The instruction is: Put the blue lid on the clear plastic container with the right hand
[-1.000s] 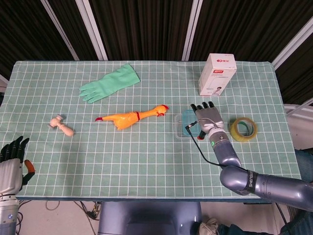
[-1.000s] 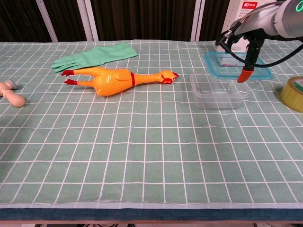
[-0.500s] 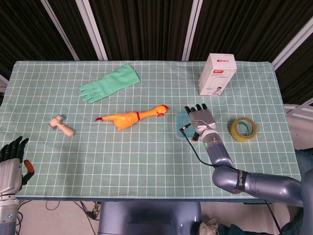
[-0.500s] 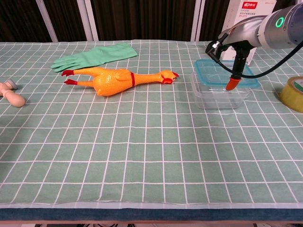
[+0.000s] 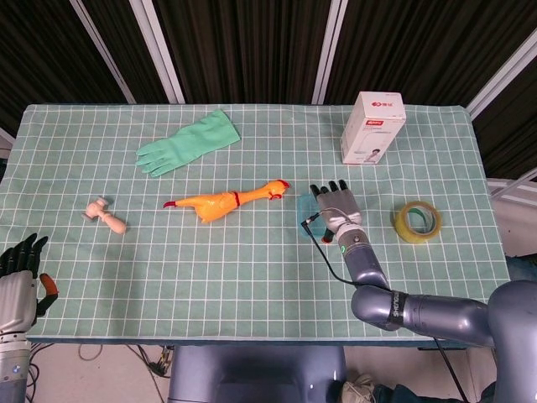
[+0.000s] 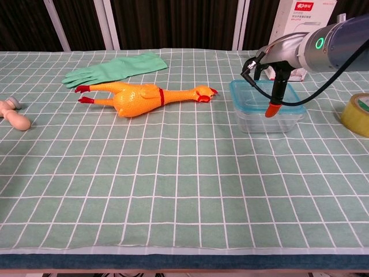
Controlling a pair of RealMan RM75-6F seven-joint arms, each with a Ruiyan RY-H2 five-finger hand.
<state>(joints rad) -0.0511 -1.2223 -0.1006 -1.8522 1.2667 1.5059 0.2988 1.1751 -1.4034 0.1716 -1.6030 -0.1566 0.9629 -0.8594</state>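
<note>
My right hand grips the blue lid from above, fingers pressed along its far side. The lid sits on top of the clear plastic container, near the rubber chicken on the tabletop. Left hand idle, fingers apart.

Table: green cloth, white grid. Blue lid, clear container. My right hand grey-black, orange thumb tip. Orange chicken, green glove, yellow tape, white-red box.
</note>
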